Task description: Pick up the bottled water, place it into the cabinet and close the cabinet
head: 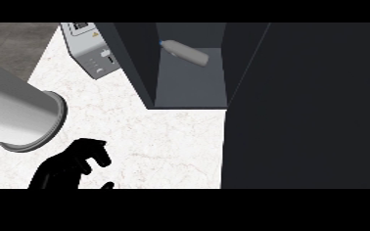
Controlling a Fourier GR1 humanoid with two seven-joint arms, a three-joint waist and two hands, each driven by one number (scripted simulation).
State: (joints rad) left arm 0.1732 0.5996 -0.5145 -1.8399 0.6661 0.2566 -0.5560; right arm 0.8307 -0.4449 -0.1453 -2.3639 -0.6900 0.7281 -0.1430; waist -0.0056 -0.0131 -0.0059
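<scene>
A white marbled table (145, 127) fills the lower left. At its upper left stands a small grey appliance (92, 49) with buttons on its front and a yellow label on top. Beyond the table's left edge, dark grey floor (25, 41) shows.

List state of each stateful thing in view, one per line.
bottled water: lying on its side inside the cabinet, toward the back
cabinet: open, door swung out at the right
left robot hand: fingers curled, holding nothing, low over the counter
right robot hand: not in view
toaster: standing at the cabinet's left
</scene>
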